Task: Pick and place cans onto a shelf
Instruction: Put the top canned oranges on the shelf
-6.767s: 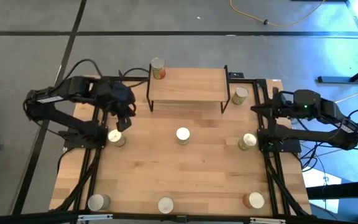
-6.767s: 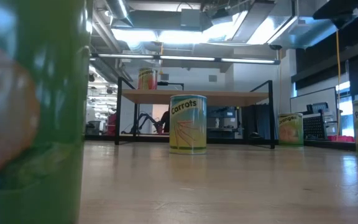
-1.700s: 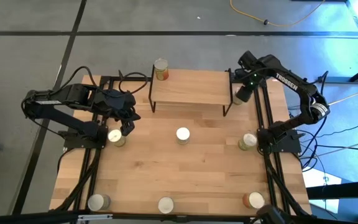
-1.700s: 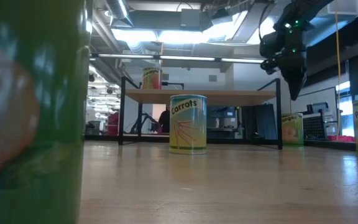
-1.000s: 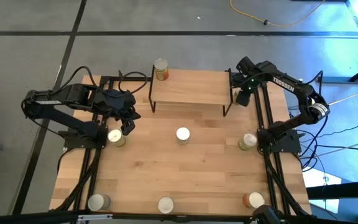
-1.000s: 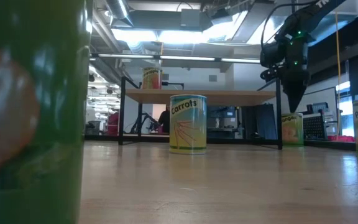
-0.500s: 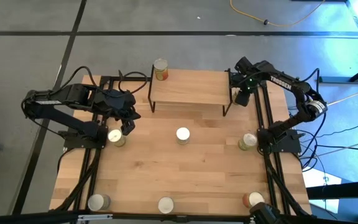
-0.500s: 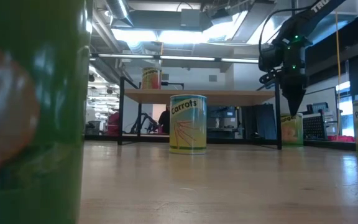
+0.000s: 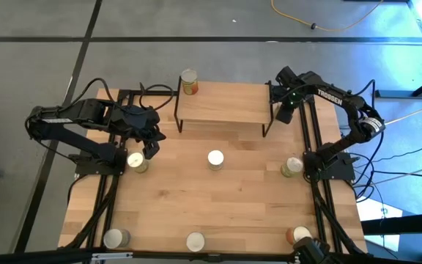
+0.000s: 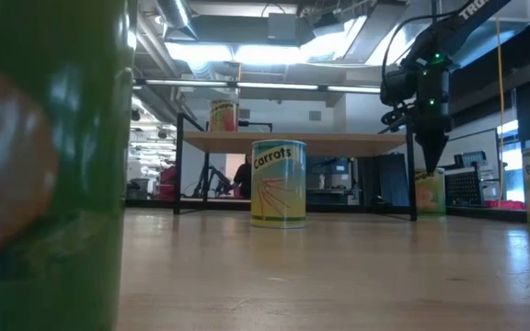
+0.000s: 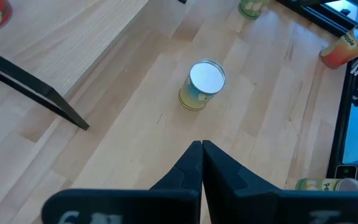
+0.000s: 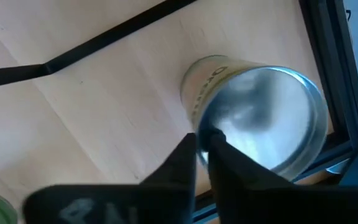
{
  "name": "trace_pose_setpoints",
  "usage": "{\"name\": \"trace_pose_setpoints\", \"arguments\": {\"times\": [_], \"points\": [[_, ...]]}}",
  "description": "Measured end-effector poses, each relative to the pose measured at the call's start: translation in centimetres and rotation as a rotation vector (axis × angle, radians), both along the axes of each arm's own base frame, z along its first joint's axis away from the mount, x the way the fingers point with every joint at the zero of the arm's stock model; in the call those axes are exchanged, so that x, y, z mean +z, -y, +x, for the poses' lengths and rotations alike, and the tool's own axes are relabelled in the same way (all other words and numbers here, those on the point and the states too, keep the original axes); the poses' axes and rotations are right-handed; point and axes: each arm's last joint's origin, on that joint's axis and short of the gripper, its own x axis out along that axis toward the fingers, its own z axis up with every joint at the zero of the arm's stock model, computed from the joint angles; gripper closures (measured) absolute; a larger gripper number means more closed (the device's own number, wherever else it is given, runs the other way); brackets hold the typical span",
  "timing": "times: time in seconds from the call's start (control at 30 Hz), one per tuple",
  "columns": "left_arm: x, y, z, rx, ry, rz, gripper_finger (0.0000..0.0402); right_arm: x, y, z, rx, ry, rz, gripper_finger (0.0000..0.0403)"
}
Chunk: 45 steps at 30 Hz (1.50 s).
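Right wrist view shows the right hand [image 12: 202,144], fingers closing on the rim, one inside and one outside, of a silvery-topped yellow-green can [image 12: 260,118] standing beside the light wood shelf on black legs [image 9: 222,103]. Left hand [image 11: 202,163], closed and empty, hovers over the wooden surface [image 9: 218,205].

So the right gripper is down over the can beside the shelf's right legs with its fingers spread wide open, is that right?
Not quite. The right gripper is over the can beside the shelf's right legs, but its fingers are closing on the rim, not spread. The right wrist view shows the two dark fingers side by side at the can's silvery top; the rim is between them.
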Motion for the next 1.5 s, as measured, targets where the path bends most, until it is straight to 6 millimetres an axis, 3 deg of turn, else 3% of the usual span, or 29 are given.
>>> {"name": "trace_pose_setpoints", "arguments": {"times": [0.3, 0.7, 1.23, 1.5], "points": [[0.0, 0.0, 0.0, 0.0, 0.0, 0.001, 0.0401, 0.5, 0.2, 0.1, 0.001, 0.004, -0.013, 0.04], [0.0, 0.0, 0.0, -0.003, 0.0, 0.003, 0.0401, 3.9, -1.0, -1.0, -0.015, -0.035, -0.07, 0.0402], [0.0, 0.0, 0.0, -0.004, -0.001, 0.003, 0.0401, 12.7, -5.4, -2.9, -0.088, 0.039, -0.232, 0.0403], [0.0, 0.1, 0.0, -0.03, -0.004, 0.002, 0.0401, 16.9, -7.6, -1.6, -0.048, 0.119, -0.291, 0.0403]]}}
